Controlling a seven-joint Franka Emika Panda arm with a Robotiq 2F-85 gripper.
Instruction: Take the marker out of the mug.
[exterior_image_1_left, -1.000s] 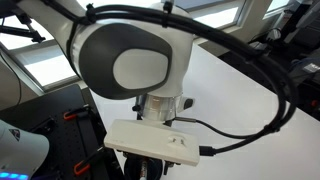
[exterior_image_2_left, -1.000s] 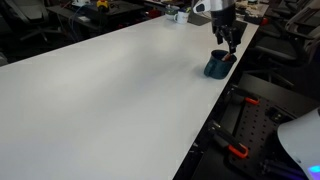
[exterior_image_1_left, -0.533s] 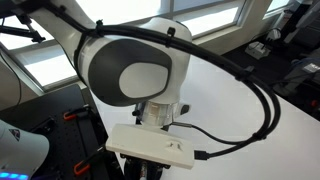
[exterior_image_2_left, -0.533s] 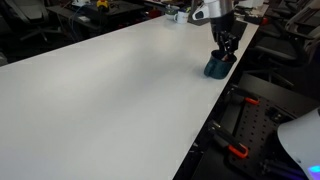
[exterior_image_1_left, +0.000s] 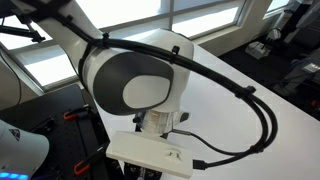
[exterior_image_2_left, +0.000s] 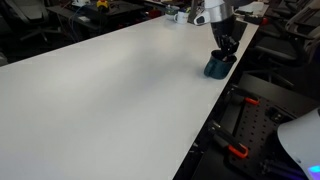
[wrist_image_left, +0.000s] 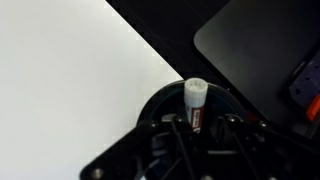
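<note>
The dark mug (exterior_image_2_left: 217, 67) stands near the white table's edge; in the wrist view its round rim (wrist_image_left: 150, 105) fills the lower middle. The marker (wrist_image_left: 195, 100) stands upright in it, with a white cap on top and a reddish label below. My gripper (exterior_image_2_left: 225, 50) reaches down into the mug from above. In the wrist view the gripper (wrist_image_left: 201, 120) has its dark fingers (wrist_image_left: 178, 131) close on either side of the marker. Dark on dark hides whether they touch it. In an exterior view the gripper's white housing (exterior_image_1_left: 140, 85) blocks the mug.
The white table (exterior_image_2_left: 110, 90) stretches wide away from the mug. Its edge runs just beside the mug, with dark frames and red clamps (exterior_image_2_left: 240, 150) below. Small items (exterior_image_2_left: 175, 15) stand at the far end. A dark panel (wrist_image_left: 260, 40) lies off the edge.
The fingers have drawn in from wide open toward the marker. The wrist has sunk a little toward the mug. The mug has not moved.
</note>
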